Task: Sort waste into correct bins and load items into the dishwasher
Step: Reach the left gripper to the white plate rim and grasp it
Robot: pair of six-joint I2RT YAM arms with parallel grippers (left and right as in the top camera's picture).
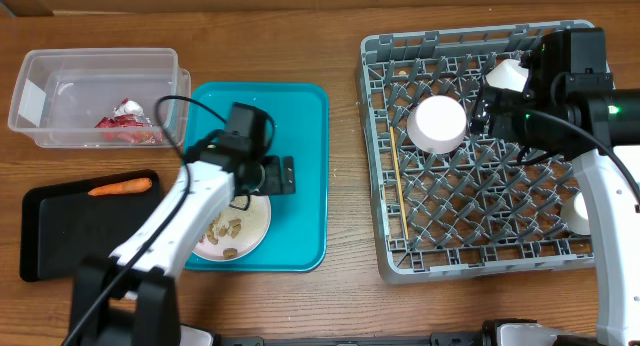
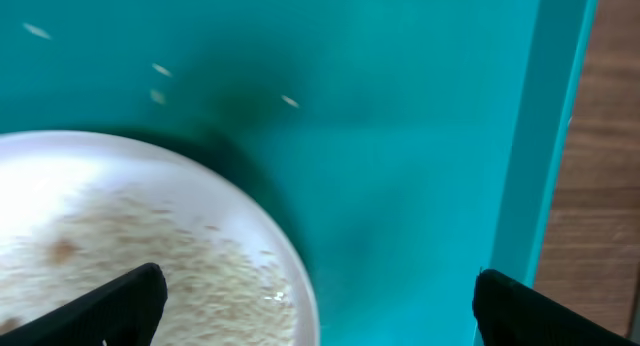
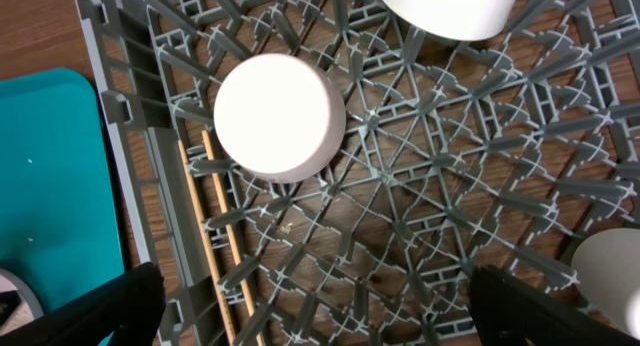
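Waste: the red crinkly snack wrapper (image 1: pixel 126 126) lies in the clear rectangular plastic tub (image 1: pixel 95 58) at the worktop's far left, and the orange carrot (image 1: pixel 120 187) lies on the shallow flat black rectangular tray (image 1: pixel 60 236) just below the tub. Overhead also shows the large teal plastic tray (image 1: pixel 300 116) in the middle, carrying a flat round white plate (image 1: pixel 258 218) with peanuts (image 1: pixel 230 228) on it. The left end effector (image 1: pixel 284 174) hangs over the plate's far edge, jaws wide, nothing held. To the right is the square grey plastic dish rack (image 1: pixel 470 236). A white round bowl (image 1: pixel 437 124) sits upside down in it, thin wooden chopsticks (image 1: pixel 400 186) lie along its left wall, a smaller white dish (image 1: pixel 508 76) sits near the far side, and another white bowl (image 1: pixel 578 211) at the right wall is partly hidden by the right arm. Left wrist: plate rim low left, white rice (image 2: pixel 200 266) scattered on it, a few grains loose on the teal tray, brown wooden worktop (image 2: pixel 605 186) at the right edge, both fingers (image 2: pixel 130 298) far apart. Right wrist: the right end effector (image 3: pixel 315 311) is spread wide above the rack floor, empty, with the upturned bowl ahead and the chopsticks at lower left.
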